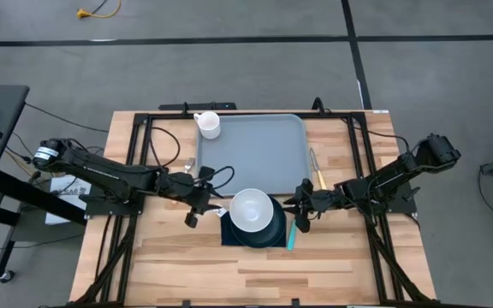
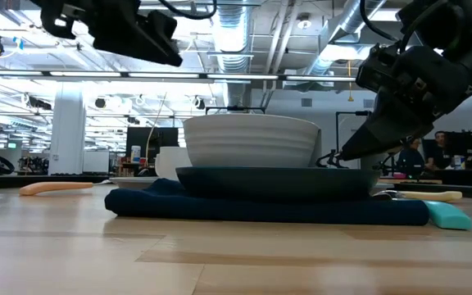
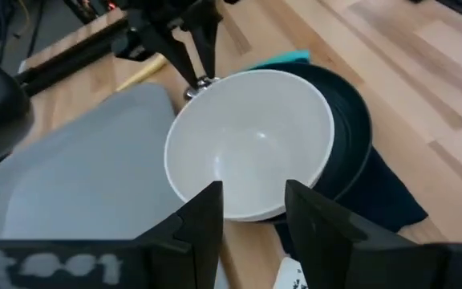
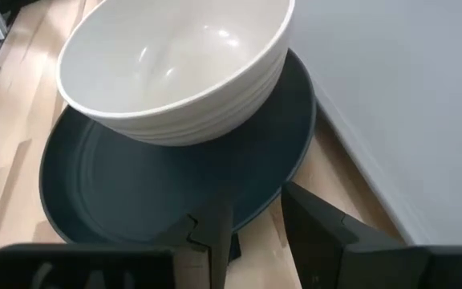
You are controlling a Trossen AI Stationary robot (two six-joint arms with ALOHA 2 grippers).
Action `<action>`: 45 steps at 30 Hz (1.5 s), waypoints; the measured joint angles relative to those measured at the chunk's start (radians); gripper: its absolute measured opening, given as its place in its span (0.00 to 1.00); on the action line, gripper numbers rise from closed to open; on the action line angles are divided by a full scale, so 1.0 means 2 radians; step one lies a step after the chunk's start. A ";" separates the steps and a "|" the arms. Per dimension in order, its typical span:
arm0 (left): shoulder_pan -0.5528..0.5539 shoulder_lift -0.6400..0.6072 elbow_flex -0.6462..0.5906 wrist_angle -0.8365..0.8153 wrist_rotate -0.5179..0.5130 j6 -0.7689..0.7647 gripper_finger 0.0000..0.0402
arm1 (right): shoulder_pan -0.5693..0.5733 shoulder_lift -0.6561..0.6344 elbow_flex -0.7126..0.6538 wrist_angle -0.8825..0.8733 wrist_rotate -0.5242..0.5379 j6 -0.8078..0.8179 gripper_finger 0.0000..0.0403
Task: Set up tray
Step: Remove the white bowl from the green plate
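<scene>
Beside our half-spread, empty left end effector (image 3: 251, 213) and right end effector (image 4: 251, 221), the white ribbed ceramic bowl (image 1: 252, 210) sat outside the grey-blue plastic tray (image 1: 255, 145); loading remained.

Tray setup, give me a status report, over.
Left end effector and right end effector open, flanking the bowl. Tray empty except a mug at its corner. Bowl on plate, on napkin, off tray.

left gripper (image 1: 202, 204): fingers parted, raised, reaching inward | right gripper (image 1: 299, 208): fingers parted, low, facing left gripper
</scene>
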 joint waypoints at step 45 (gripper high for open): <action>-0.027 0.214 0.184 -0.193 -0.012 0.151 0.31 | 0.000 0.000 -0.001 -0.020 -0.002 0.001 0.25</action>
